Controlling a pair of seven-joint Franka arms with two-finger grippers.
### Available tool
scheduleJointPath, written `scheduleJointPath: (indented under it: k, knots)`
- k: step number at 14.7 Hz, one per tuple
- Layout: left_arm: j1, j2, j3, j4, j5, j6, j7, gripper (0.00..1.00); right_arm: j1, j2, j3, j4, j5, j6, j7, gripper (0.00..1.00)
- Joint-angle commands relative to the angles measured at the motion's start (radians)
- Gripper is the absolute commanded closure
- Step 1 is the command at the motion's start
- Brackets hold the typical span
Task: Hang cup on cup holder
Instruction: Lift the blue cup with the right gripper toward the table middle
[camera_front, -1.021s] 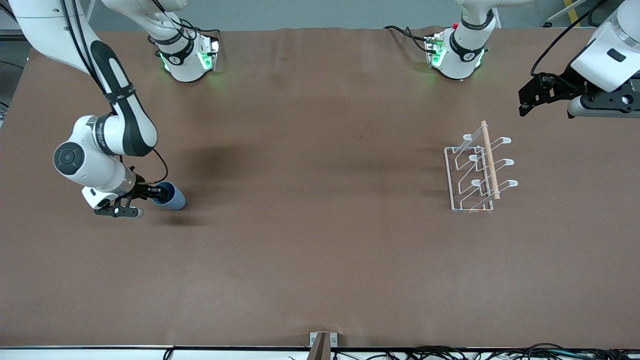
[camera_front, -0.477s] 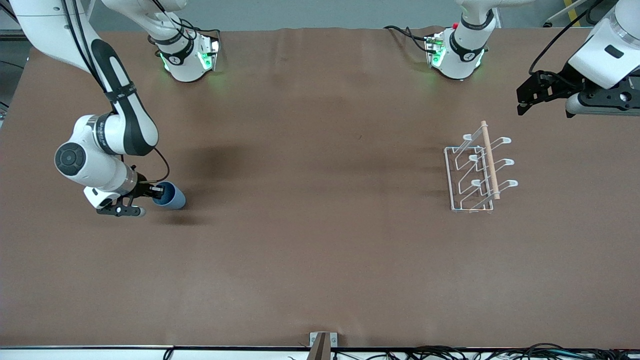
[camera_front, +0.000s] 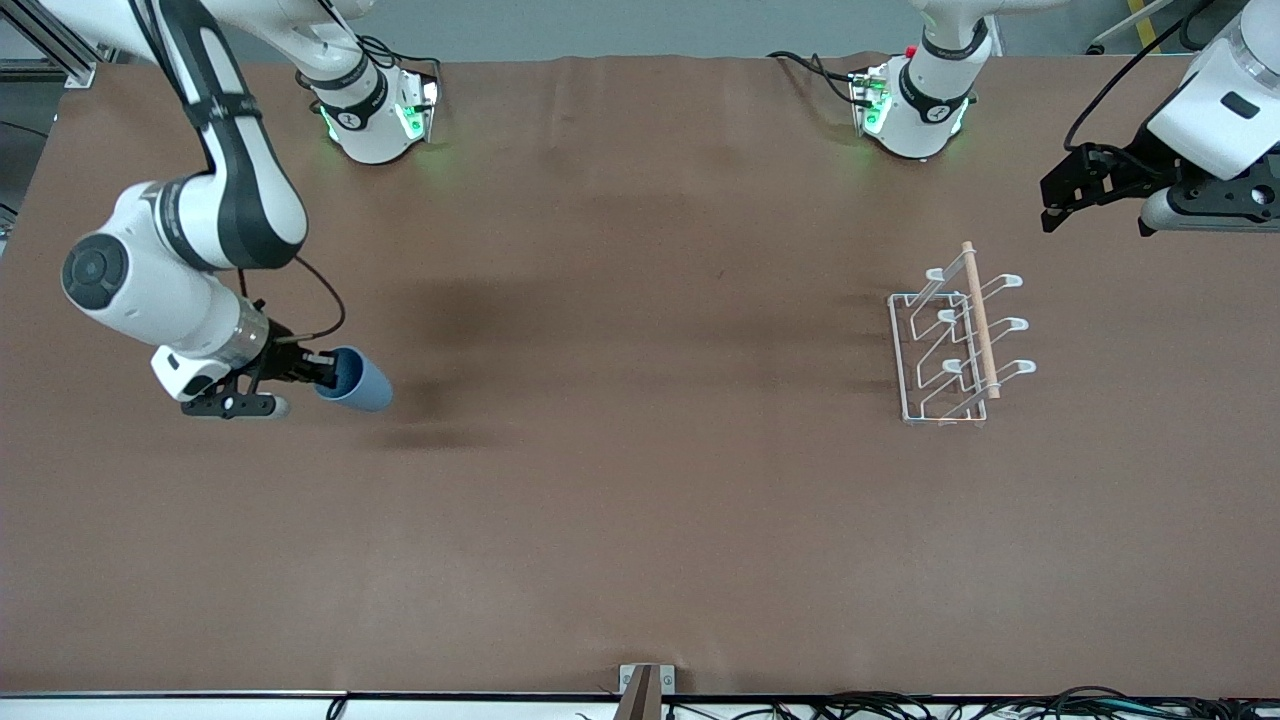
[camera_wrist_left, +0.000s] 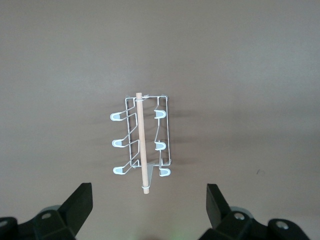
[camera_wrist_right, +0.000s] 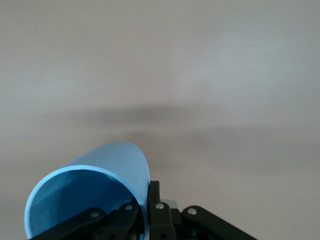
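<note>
Where brown table (camera_front: 640, 500) spreads, cup (camera_front: 358, 380) aloft.

even bright light, soft shadows, sharp

There is one light-blue cup (camera_front: 358, 380) at the frame's left and one white wire cup holder (camera_front: 955, 340) at its right. The holder has six looped prongs and one wooden rod (camera_front: 978, 318). Two grippers show: the right gripper (camera_front: 318, 372) and the left gripper (camera_front: 1060, 195).
</note>
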Motion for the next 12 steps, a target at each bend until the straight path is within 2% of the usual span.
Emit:
scheduleJointPath:
  k: [1, 5, 8, 10, 12]
  knots:
    - [0.006, 0.013, -0.004, 0.027, 0.001, -0.010, 0.010, 0.00, 0.071, -0.034, 0.003, -0.008, 0.153, -0.004, -0.008, 0.97]
    - [-0.003, 0.022, -0.006, 0.029, -0.004, -0.009, 0.010, 0.00, 0.210, -0.039, 0.006, 0.041, 0.446, -0.006, -0.003, 0.97]
    - [-0.017, 0.022, -0.012, 0.029, -0.016, -0.009, 0.007, 0.00, 0.281, -0.036, 0.006, 0.074, 0.629, -0.007, -0.008, 0.99]
    - [-0.018, 0.024, -0.014, 0.026, -0.086, -0.010, 0.012, 0.00, 0.327, -0.034, 0.006, 0.103, 0.757, -0.007, -0.011, 0.99]
    - [-0.063, 0.024, -0.029, 0.027, -0.133, -0.013, -0.007, 0.00, 0.358, -0.027, 0.008, 0.137, 0.850, -0.024, -0.014, 0.99]
